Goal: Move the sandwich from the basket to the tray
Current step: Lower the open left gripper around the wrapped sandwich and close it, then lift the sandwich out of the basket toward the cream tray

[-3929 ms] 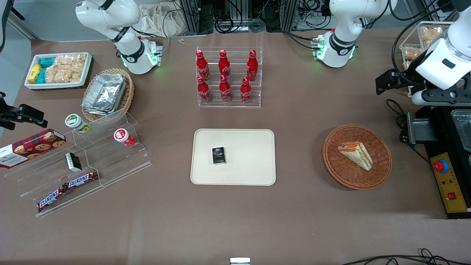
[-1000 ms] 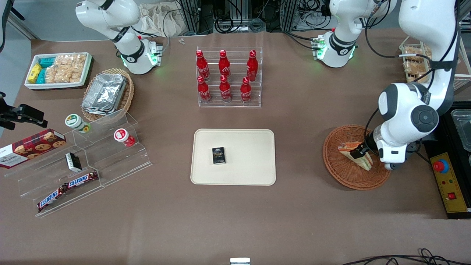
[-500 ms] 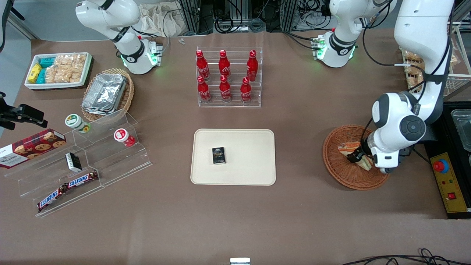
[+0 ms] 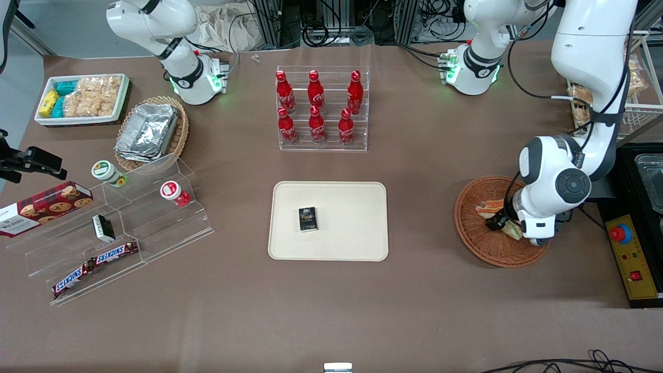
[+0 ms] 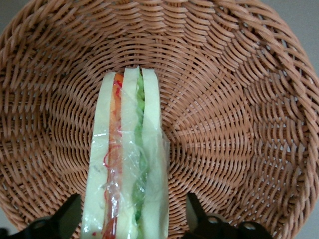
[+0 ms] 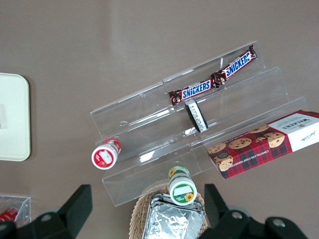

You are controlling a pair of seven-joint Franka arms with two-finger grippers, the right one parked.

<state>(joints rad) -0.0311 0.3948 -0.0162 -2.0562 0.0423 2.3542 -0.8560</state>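
On the table's middle, nearer the front camera than the rack of red bottles (image 4: pixel 317 108), the tray (image 4: pixel 357 243) lies flat, bare except for a small dark box (image 4: pixel 307 218) resting on it. Toward the working arm's end sits the basket (image 4: pixel 474 235), well apart from the tray. In it lies the sandwich (image 5: pixel 127 164), set on edge, its bread and red, orange and green layers facing up under clear wrap.

The gripper (image 4: pixel 501 221) is down inside the basket, spread wide with one finger on either side of the sandwich; in the wrist view both fingertips (image 5: pixel 67 214) stand clear of the bread, so nothing is held yet.

The step in hand looks to be the grasp. To do it well, the fingers should close across the two outer bread faces, centred on the wedge, so the layers are pressed together instead of sheared apart. The sandwich is likely soft and its wrap slick, so a gentle squeeze, just firm enough to bear the weight, seems wise; too hard may crush it, too light may let it slip. The lift should go straight up until clear of the woven rim, since catching the rim could tip the basket. On the tray, the open area beside the dark box is the safer spot.
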